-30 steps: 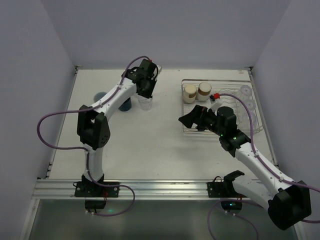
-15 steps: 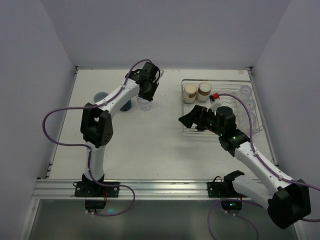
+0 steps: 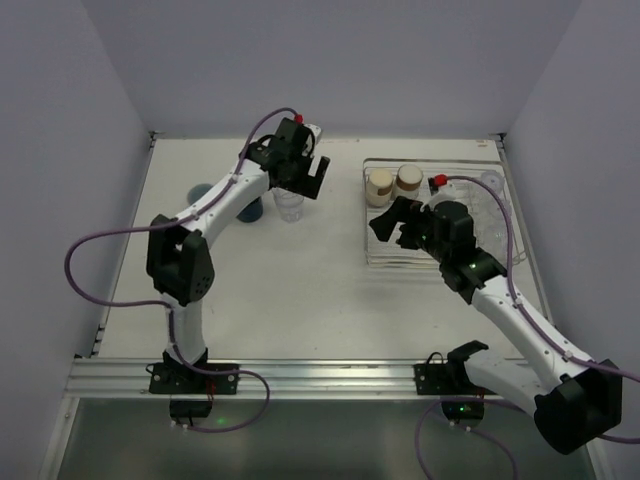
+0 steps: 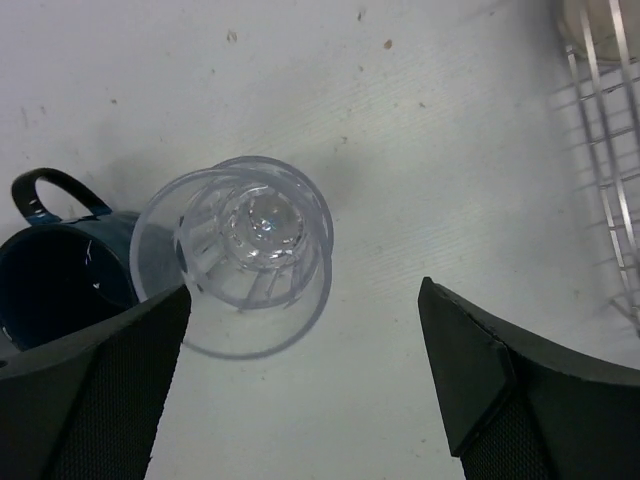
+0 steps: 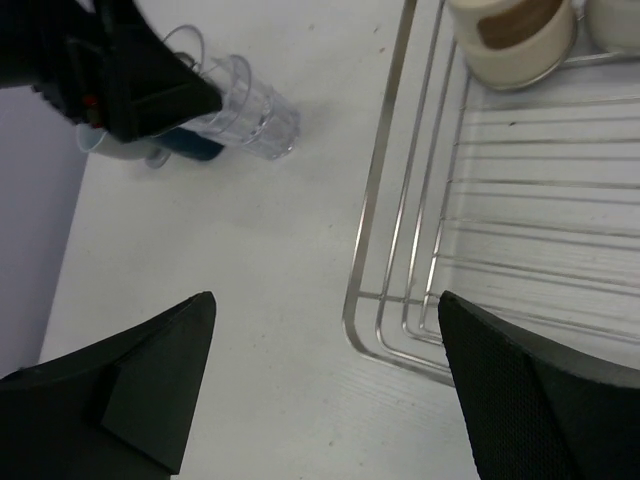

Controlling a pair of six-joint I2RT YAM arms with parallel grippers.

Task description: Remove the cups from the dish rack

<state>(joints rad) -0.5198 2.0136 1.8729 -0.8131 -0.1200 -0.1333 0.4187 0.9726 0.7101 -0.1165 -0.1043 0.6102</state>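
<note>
Two clear glass tumblers stand stacked on the table beside the dark navy mug (image 4: 60, 270). My left gripper (image 4: 300, 380) hovers just above them, open, its jaws apart and touching nothing. From overhead the left gripper (image 3: 305, 180) is over the tumblers (image 3: 289, 205), with the navy mug (image 3: 250, 208) and a light blue mug (image 3: 200, 192) to its left. The dish rack (image 3: 375, 255) holds two brown cups with cream tops (image 3: 379, 186) and clear tumblers (image 3: 492, 185). My right gripper (image 3: 393, 222) is open and empty over the rack's near-left corner (image 5: 400, 200).
The right wrist view shows two brown cups (image 5: 510, 40) at the rack's far-left end and bare wire bars (image 5: 530, 230) nearer me. Walls close the table in on the left, back and right. A metal rail (image 3: 300, 375) runs along the near edge.
My left gripper has opened above the clear tumblers, which stand by the navy mug. My right gripper has shifted farther over the rack's left side, jaws slightly narrower.
</note>
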